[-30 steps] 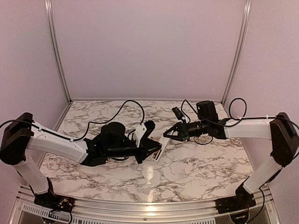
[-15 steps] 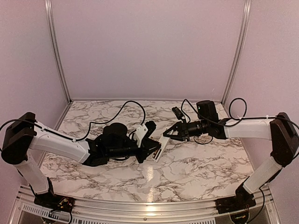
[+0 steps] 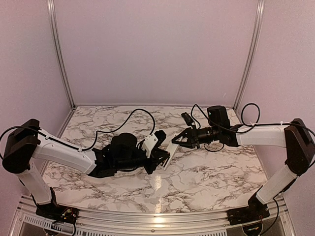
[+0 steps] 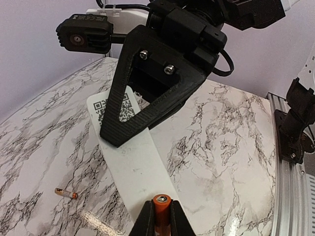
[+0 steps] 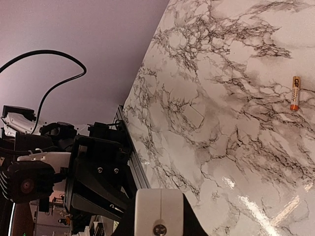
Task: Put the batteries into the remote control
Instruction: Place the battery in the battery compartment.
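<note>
Where the marbled desk [image 3: 211, 179] ends, lilac walls close it at the back and on both sides, and a metal rail [image 3: 157, 217] runs along the near edge; bare marble lies open to the far left, to the far right and behind the arms, while the middle is crowded, since both arms reach inward and their tips come close together just right of centre. The right fingers [image 4: 147, 98] are clamped on the far end of the remote control [image 4: 138, 162], a slim white bar slanting toward the left arm; the face on show is plain, with a QR sticker [image 4: 114, 107] partly under the black finger; buttons and battery bay cannot be made out, and whether the bar's near end rests on the desk I cannot tell. The left fingers [image 4: 142, 223] pinch one battery [image 4: 161, 202], its orange tip at the remote's near end; whether the two touch is unclear, and the battery's lower body is cut off by the frame edge. The second battery [image 5: 295, 92] lies flat on open marble, apart from the remote and both arms; from overhead it is too small to find. A black camera box [image 4: 83, 35] on the right wrist and a looping black cable [image 3: 133, 114] hang behind the remote; in the right wrist view the left arm [image 5: 93, 177] fills the lower left.
</note>
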